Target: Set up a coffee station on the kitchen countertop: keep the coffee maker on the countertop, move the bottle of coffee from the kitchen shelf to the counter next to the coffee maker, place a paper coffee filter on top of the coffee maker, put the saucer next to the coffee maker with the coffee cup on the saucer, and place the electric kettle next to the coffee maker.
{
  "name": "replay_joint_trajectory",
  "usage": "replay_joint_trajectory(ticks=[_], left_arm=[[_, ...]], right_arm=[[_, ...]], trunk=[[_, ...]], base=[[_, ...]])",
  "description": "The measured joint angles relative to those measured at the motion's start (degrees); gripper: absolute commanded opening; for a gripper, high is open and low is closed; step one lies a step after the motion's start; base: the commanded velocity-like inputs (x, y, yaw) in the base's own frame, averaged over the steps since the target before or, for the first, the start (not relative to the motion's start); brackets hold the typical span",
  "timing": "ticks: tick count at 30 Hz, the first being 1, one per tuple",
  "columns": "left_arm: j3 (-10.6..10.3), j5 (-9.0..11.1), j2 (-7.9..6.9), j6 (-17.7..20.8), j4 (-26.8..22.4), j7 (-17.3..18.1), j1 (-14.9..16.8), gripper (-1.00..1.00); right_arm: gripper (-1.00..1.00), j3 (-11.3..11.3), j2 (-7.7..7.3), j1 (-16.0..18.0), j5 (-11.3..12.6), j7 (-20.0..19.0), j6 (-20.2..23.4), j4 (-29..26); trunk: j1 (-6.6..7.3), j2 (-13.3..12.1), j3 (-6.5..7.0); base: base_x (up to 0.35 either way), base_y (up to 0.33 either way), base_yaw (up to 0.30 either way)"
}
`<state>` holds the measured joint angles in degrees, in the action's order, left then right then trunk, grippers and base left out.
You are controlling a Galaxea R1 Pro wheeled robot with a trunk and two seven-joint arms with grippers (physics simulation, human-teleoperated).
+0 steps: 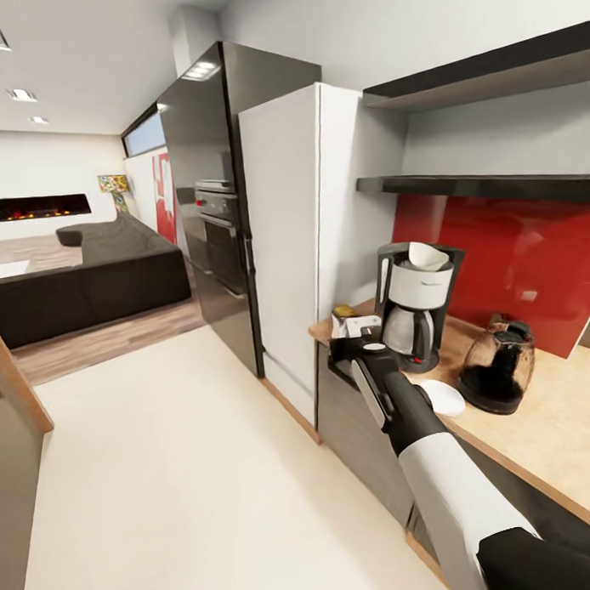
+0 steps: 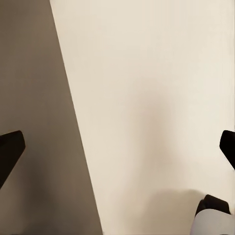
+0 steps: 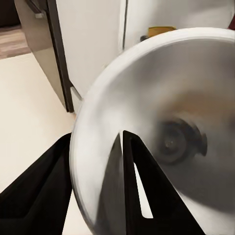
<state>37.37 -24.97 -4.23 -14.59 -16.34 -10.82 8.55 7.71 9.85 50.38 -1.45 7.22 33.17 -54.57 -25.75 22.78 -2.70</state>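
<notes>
Your coffee maker (image 1: 414, 304) already stands on the bench (image 1: 555, 422), with the white paper filter (image 1: 428, 255) sitting in its top, and the kettle (image 1: 499, 366) is just beside it on the side away from the fridge (image 1: 285, 244), so those steps look done. On the fridge side of the machine, near the bench corner, a small thing with a yellow cap (image 1: 342, 313) shows; it may be the coffee bottle, but it is half hidden and you cannot be sure. The lower dark shelf (image 1: 487, 186) looks bare in the part you can see. What looks left is the saucer and the cup; no cup can be made out. Your right tool (image 3: 95, 176) is clamped on the saucer (image 3: 196, 88): in the right wrist view the two black fingers (image 3: 142, 186) sit either side of its rim, with the white disc showing its broad face to the camera. In the head view the saucer (image 1: 443, 398) is held low over the bench front, just before the coffee maker, and whether it touches the wood you cannot tell. Your left tool (image 2: 117, 147) hangs wide apart over the pale floor (image 2: 147, 98), holding nothing.
</notes>
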Motion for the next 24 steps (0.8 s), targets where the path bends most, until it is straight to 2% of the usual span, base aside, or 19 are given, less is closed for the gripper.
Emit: replay_joint_trajectory(ticks=[24], left_arm=[[0.00, 0.00, 0.00, 0.00, 0.00, 0.00, 0.00, 1.00]], right_arm=[[-1.00, -0.03, -0.06, 0.00, 0.00, -0.08, 0.00, 0.45]], trunk=[[0.00, 0.00, 0.00]], base=[[0.000, 0.000, -0.268]])
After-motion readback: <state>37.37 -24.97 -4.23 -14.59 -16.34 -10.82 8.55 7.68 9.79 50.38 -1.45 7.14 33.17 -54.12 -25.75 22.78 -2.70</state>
